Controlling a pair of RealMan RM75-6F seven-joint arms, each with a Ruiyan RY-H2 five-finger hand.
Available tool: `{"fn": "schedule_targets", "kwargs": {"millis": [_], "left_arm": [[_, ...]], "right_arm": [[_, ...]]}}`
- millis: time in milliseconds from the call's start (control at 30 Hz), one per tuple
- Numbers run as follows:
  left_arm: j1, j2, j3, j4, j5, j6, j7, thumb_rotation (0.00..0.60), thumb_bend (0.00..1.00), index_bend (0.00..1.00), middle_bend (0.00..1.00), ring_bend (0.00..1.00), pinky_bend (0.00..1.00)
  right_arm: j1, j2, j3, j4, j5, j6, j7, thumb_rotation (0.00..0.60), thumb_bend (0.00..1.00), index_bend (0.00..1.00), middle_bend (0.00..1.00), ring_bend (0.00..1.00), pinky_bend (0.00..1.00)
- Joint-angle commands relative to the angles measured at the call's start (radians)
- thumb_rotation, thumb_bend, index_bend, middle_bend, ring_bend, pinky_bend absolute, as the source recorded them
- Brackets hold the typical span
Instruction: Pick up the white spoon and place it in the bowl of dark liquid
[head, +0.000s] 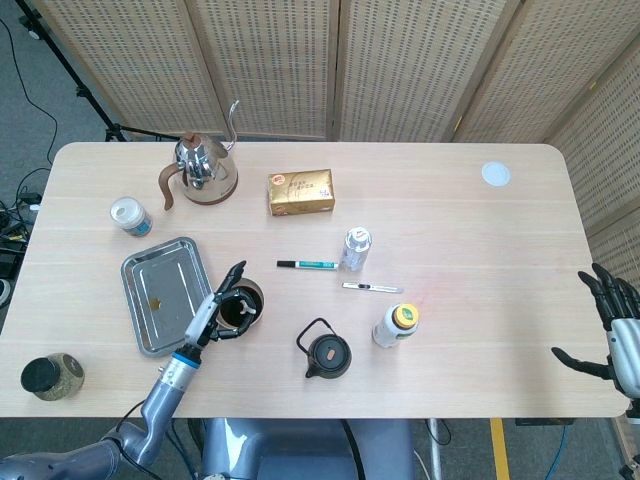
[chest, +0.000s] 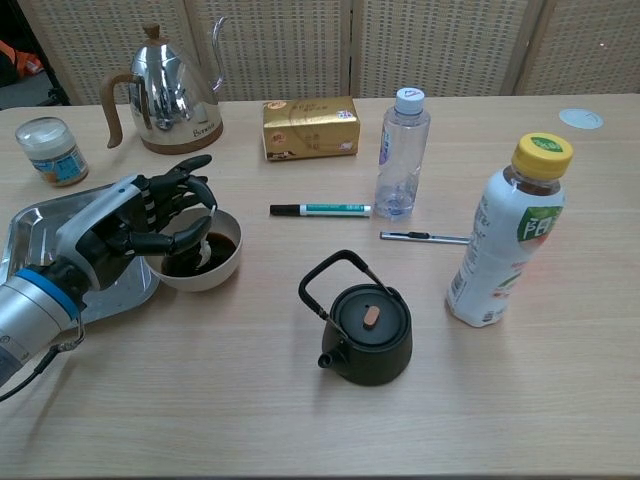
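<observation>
Left hand (chest: 125, 220) beside bowl (chest: 224, 272) holding spoon (chest: 205, 247)

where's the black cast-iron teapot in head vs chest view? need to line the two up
Head view: black teapot sits low and centre, near the table's front edge, right of the bowl of dark liquid.
Chest view: black teapot sits centre foreground, right of and nearer the camera than the bowl.
Shared landmark: yellow-capped bottle, just right of the teapot in both.
</observation>
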Motion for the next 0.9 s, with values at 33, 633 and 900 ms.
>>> {"fn": "schedule_targets", "kwargs": {"millis": [33,633,900], "left_arm": [[-0.013,-0.004,-0.013,0.006,-0.006,-0.010,0.006,0.600,0.45,0.63,0.00,0.00,0.00],[-0.052,-0.032,-0.029,-0.005,-0.012,-0.047,0.041,0.600,0.45,0.63,0.00,0.00,0.00],[-0.026,-0.021,0.000,-0.031,0.000,-0.024,0.023,0.600,0.46,0.63,0.00,0.00,0.00]], "right_arm": [[0.000,0.000,0.000,0.000,0.001,-0.001,0.001,0.600,0.00,0.05,0.00,0.00,0.00],[0.000,0.007,0.007,0.004,0.013,-0.002,0.017,0.600,0.00,0.05,0.00,0.00,0.00],[-0.002,0.007,0.005,0.002,0.004,0.003,0.015,0.600,0.00,0.05,0.00,0.00,0.00]]}}
